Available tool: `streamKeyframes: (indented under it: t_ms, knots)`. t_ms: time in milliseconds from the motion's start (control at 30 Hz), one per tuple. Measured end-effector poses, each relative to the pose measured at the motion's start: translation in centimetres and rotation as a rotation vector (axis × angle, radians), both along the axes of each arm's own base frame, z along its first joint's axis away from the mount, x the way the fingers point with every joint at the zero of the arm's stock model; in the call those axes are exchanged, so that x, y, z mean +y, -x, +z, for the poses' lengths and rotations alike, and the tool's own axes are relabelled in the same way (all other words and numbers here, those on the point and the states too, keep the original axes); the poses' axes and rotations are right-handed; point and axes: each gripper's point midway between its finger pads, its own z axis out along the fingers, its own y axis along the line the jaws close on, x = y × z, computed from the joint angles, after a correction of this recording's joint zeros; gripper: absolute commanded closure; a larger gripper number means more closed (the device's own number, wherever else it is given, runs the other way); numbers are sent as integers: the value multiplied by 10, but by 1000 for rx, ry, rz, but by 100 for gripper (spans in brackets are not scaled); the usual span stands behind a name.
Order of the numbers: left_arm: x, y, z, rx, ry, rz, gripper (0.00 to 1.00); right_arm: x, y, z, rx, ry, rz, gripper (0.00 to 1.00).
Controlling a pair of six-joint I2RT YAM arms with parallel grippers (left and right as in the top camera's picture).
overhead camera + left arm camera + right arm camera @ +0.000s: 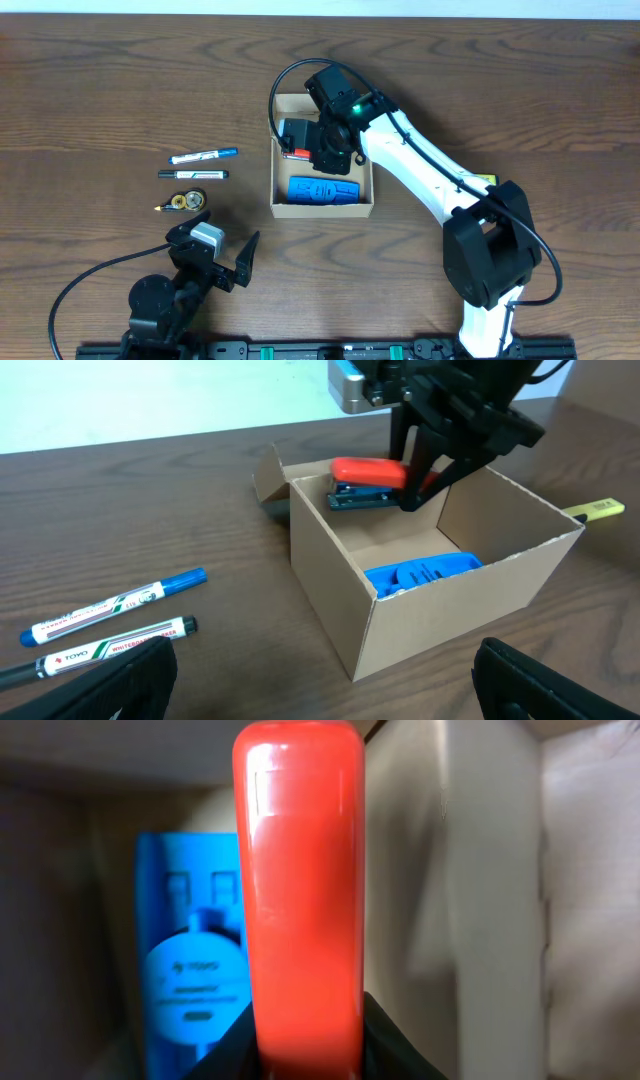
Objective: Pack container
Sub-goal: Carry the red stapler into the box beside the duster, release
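Nearest the robot's base, the left hand (225, 240) is spread wide, with two markers (203, 155) lying on the surface (100, 80) just beyond it. At mid-surface sits the container (322, 210), its flap open and a blue plastic item (420, 572) at its near end. At its far end the right hand (418, 480) pinches a red stapler (365, 470).
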Motion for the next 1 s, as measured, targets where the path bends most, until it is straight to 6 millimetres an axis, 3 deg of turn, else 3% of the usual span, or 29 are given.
streamKeyframes:
  t_ms: [167, 300, 700, 767, 867, 1000]
  knots:
    - [0, 0, 0, 0, 0, 0, 5, 4, -6, -3, -20, -11, 6, 76]
    - [0, 0, 0, 0, 0, 0, 5, 4, -6, -7, -14, -7, 8, 54]
    - [0, 0, 0, 0, 0, 0, 5, 5, -9, -3, -15, -18, -54, 53]
    - [0, 0, 0, 0, 0, 0, 5, 3, -10, 7, -28, -25, -91, 53]
    - [0, 0, 0, 0, 0, 0, 5, -4, -10, 41, -80, -50, -148, 51]
    - [0, 0, 0, 0, 0, 0, 5, -22, 0, 113, -183, -120, -233, 48]
